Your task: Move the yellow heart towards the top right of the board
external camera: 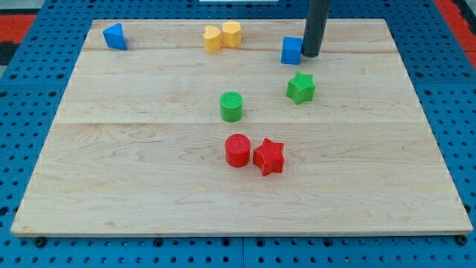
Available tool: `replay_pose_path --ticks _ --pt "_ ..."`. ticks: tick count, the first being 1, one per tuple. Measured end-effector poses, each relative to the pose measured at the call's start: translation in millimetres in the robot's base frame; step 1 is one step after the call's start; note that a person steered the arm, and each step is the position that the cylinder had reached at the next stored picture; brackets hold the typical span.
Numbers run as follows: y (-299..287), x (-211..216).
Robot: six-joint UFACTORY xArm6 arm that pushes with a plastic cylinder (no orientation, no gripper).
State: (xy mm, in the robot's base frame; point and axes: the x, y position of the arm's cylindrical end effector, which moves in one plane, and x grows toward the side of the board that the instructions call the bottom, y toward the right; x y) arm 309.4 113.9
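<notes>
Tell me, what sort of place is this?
Probably a robotics lab bench: a wooden board of small coloured blocks, on a blue perforated base, with my tip beside the blue cube.

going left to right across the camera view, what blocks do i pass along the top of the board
blue block → yellow heart → yellow cylinder, touching the heart → blue cube → my tip, right against the cube's right side.

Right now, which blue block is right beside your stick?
The blue cube near the view's top right; my tip is right against its right side. The other blue block sits far off, top left.
</notes>
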Motion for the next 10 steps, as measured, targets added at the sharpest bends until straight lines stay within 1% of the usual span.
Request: replay_pose_path --ticks 1,2,3,4,5,6,7,9,10 --pt "-21.0 23.7" --pt "-61.3 34.0" --pt "-142.0 26.0" --pt "-193.2 14.4" --pt "-219.3 -18.1" --pt "-190.6 -36.6" --pt "-162.4 -39.7" --pt "-210.1 -47.7" --pt "-213.7 -85.5"
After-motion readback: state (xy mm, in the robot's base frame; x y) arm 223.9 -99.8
